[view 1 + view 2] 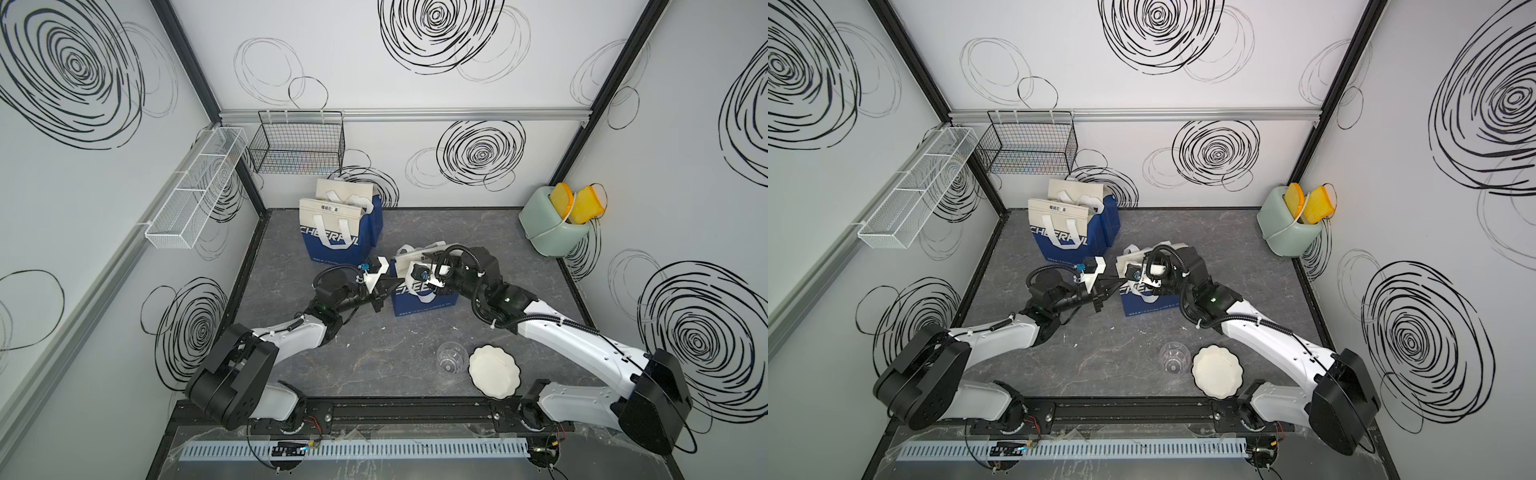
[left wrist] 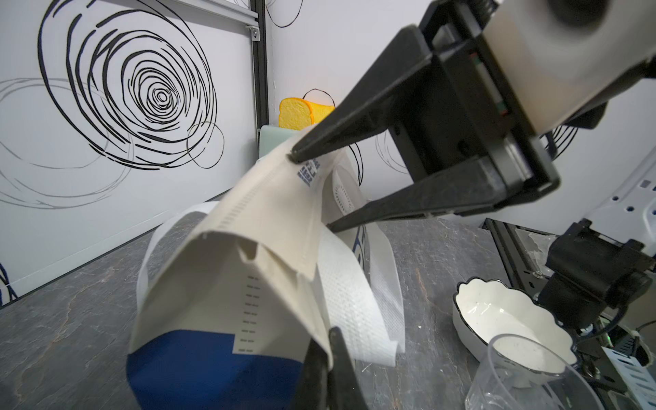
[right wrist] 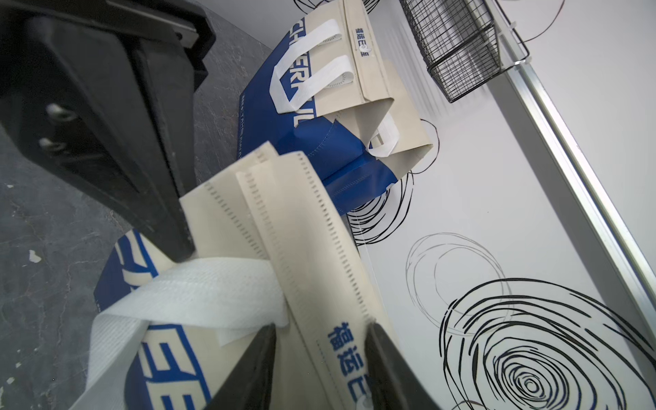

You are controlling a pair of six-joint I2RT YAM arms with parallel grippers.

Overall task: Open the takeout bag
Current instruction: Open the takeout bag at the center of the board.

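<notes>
The takeout bag (image 1: 424, 297), blue below and beige on top with white handles, stands mid-table with its top flap folded over. My left gripper (image 2: 330, 355) is shut on the beige edge of the bag's top at its left end; in a top view the left gripper (image 1: 392, 284) reaches it from the left. My right gripper (image 3: 321, 328) is open, its jaws straddling the folded beige flap (image 3: 319, 269) with the printed blue characters. In the left wrist view the right gripper (image 2: 312, 191) has spread fingers, one on top of the flap and one beside it.
More blue-and-beige bags (image 1: 334, 235) stand at the back left. A green bucket with bread slices (image 1: 555, 226) sits back right. A clear cup (image 1: 451, 357) and a white scalloped bowl (image 1: 494, 372) lie near the front. A black wire basket (image 1: 297, 143) and a white one (image 1: 195, 191) hang on the walls.
</notes>
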